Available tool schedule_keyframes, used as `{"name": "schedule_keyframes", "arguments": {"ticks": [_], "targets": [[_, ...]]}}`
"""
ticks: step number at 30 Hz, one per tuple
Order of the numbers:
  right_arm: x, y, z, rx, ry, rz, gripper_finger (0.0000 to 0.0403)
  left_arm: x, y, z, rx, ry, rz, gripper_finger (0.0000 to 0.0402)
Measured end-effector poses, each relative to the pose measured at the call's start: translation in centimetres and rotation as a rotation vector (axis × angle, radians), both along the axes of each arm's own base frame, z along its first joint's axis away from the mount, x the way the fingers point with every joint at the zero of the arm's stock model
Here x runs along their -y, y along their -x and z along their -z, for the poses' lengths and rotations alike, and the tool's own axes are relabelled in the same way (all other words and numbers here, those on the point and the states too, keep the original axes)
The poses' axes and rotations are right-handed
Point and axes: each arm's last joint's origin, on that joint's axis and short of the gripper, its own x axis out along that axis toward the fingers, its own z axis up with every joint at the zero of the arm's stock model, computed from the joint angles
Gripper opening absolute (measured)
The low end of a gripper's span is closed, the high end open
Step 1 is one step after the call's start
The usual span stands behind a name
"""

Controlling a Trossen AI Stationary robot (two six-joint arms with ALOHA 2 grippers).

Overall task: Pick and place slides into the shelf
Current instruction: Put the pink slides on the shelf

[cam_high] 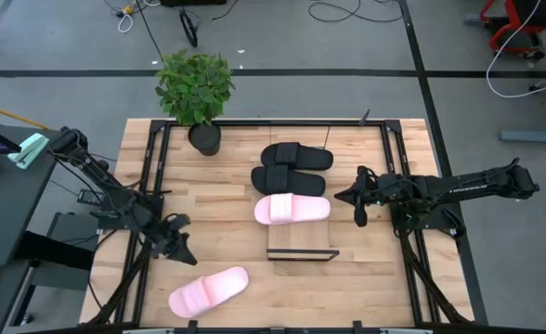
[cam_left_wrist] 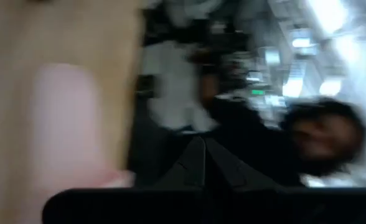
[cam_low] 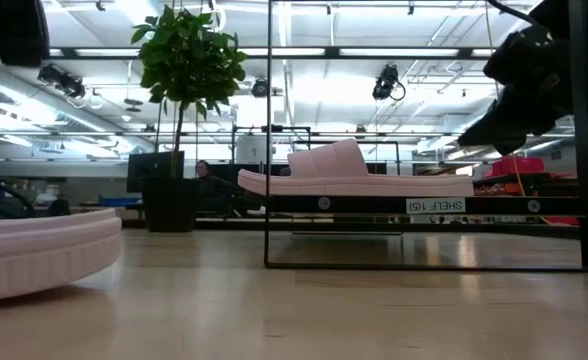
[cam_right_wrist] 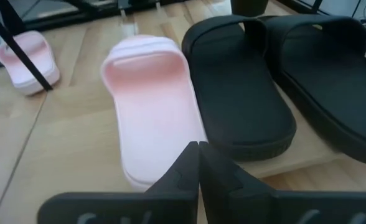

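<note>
On the light butcher-block wooden table (cam_high: 227,250), the narrow light-wood shelf (cam_high: 301,239) carries two black slides (cam_high: 292,167) and one pink slide (cam_high: 292,209); another pink slide (cam_high: 208,289) lies near the left gripper (cam_high: 178,243). Both grippers' fingers are clenched empty; right gripper (cam_high: 357,197) beside shelf. Leafy potted plant (cam_high: 196,88) at the table's far edge, grey floor (cam_high: 69,37) around
</note>
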Motion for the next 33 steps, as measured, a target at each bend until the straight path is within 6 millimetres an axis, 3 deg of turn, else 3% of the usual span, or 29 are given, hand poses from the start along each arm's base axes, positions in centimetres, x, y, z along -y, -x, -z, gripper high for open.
{"name": "schedule_keyframes", "arguments": {"ticks": [7,10,16,22,28,33], "targets": [[0.0,0.0,0.0,0.008,-0.017,0.008,0.0013,-0.6,0.5,2.9,-0.240,-0.189,-0.051,0.0047],[0.0,0.0,0.0,0.011,-0.040,0.017,0.0013,-0.7,0.6,3.1,-0.252,-0.227,-0.056,0.0064],[0.0,0.0,0.0,0.013,-0.067,0.016,0.0013,-1.0,0.2,2.6,-0.043,-0.450,-0.145,0.0096],[0.0,0.0,0.0,0.013,-0.075,0.018,0.0013,-0.8,-0.2,1.3,0.213,-0.636,-0.128,0.0117],[-0.1,-0.1,-0.2,0.034,-0.100,0.028,0.0013,-1.3,-0.5,0.3,0.353,-0.912,-0.318,0.0109],[-0.1,-0.2,-0.3,0.054,-0.150,0.049,0.0013,-1.3,-0.6,-0.5,0.434,-0.992,-0.378,0.0096]]}}
